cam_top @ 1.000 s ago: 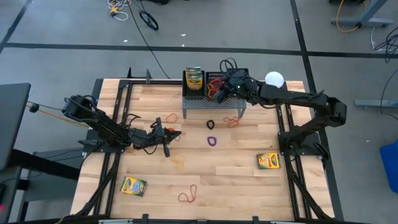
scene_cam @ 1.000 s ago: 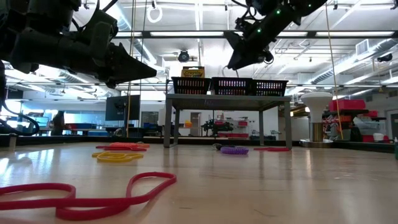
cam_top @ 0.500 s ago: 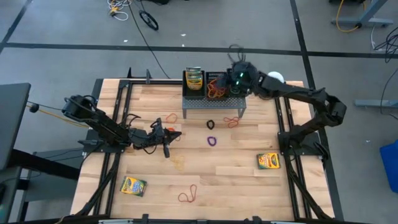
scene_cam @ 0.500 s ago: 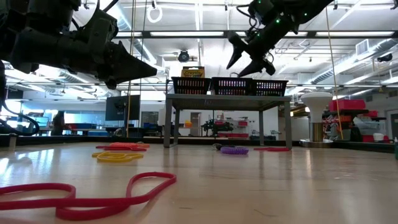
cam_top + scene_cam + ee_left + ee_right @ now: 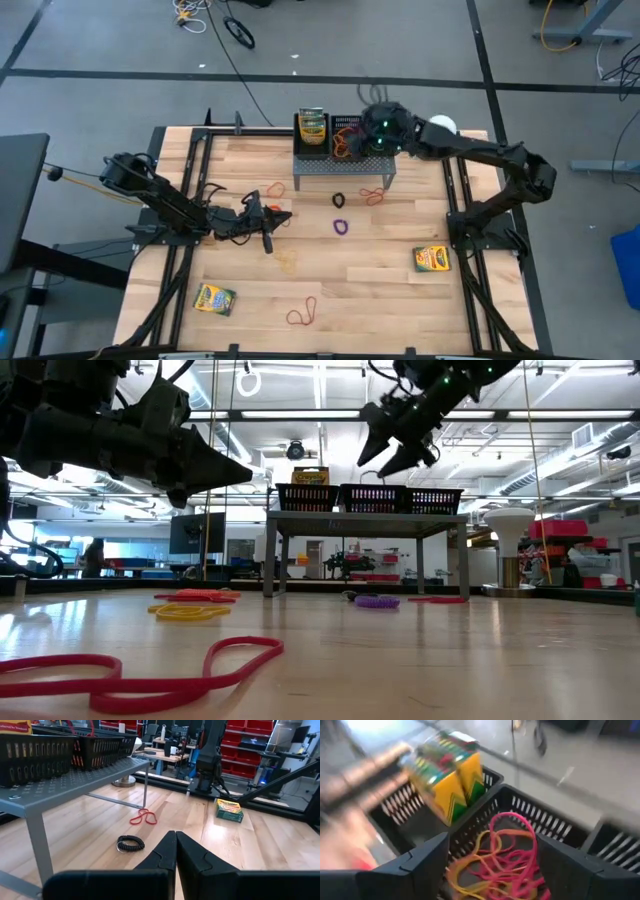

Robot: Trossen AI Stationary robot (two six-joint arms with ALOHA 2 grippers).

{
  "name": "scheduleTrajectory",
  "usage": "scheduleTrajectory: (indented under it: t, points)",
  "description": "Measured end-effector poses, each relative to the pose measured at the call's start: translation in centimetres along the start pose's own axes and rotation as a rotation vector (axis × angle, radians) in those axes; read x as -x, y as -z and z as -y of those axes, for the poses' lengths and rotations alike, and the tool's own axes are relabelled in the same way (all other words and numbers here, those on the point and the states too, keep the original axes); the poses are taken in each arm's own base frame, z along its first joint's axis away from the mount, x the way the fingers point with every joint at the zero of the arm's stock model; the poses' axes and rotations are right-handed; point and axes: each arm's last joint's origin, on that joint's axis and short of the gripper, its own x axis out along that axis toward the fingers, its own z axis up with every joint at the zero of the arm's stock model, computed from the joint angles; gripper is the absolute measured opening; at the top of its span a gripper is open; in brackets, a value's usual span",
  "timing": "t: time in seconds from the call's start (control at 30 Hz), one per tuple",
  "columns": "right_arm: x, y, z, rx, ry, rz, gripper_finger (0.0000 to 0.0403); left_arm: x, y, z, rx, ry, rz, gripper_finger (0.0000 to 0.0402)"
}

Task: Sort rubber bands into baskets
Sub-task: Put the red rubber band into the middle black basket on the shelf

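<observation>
The left gripper [image 5: 272, 222] hangs low over the left half of the wooden bench [image 5: 380, 290], jaws pressed together and holding nothing. A yellow-green crayon box [image 5: 214, 299] lies near the front left corner. Loose rubber bands are scattered across the boards: a red one [image 5: 274, 189] beyond the left gripper, a yellow one [image 5: 288, 262] just in front of it, a red loop [image 5: 302, 314] near the front edge, a black coil [image 5: 339, 200], a purple band [image 5: 342, 227] and a red band [image 5: 373, 194] near the stand.

At the far edge stands the grey perforated stand [image 5: 343, 165], carrying three black mesh baskets in a row. The left basket [image 5: 415, 820] holds two upright crayon boxes [image 5: 313, 126]; the middle basket [image 5: 530, 815] holds a tangle of orange, pink and yellow bands [image 5: 500, 865]; the right basket [image 5: 432, 500] is partly hidden from above by the arm.

The right gripper [image 5: 392, 448] hovers above the middle basket, jaws spread wide and empty. Another crayon box [image 5: 431, 259] lies on the right side of the bench.
</observation>
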Motion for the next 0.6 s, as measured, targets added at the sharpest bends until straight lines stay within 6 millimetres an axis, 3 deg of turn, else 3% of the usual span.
scheduleTrajectory:
  t: [0.17,0.27,0.6]
  points:
    - [1.3,1.4,-3.8,0.535,0.158,0.022,0.0298,0.0,0.0,0.1,0.027,0.029,-0.005,0.0009]
    - [1.8,2.3,-5.5,0.737,0.224,0.038,0.0298,0.0,0.0,0.1,0.028,0.031,-0.006,0.0009]
    - [1.3,3.8,-6.5,0.989,0.421,0.191,0.0298,0.0,0.0,0.1,0.046,0.03,-0.006,0.0009]
